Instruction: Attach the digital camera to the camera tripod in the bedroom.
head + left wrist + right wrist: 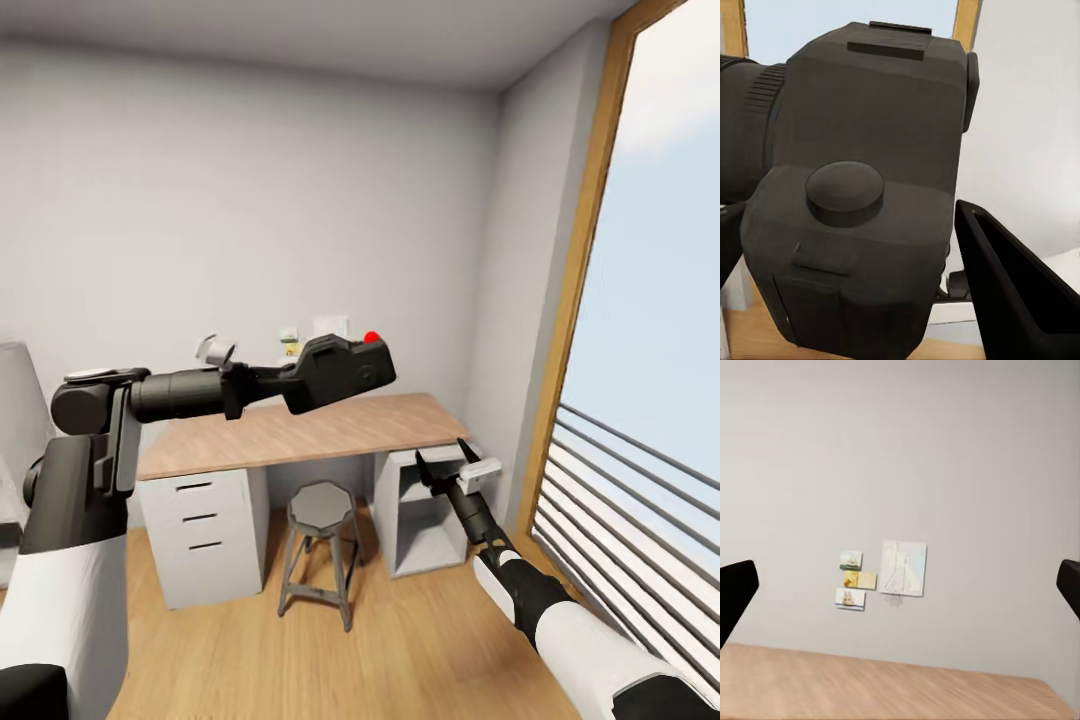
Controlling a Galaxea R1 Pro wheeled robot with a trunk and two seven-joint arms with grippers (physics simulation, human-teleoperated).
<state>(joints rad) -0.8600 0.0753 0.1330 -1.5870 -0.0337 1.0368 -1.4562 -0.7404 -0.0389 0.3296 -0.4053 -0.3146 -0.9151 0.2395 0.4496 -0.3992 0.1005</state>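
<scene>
Filling the left wrist view, the digital camera (862,202) is sitting clamped between the left gripper's (300,380) fingers (1012,289), above the desk (300,430); right gripper (445,468) is hanging wide open, empty.

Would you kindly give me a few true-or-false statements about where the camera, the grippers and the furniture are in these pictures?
1. The left gripper holds the digital camera above the wooden desk. True.
2. The right gripper is shut on the camera. False: it is open and holds nothing.
3. A stool stands under the desk, between the drawer unit and an open shelf unit. True.
4. The camera lies on the desk. False: it is held up in the air.
5. Small pictures hang on the wall. True.
</scene>
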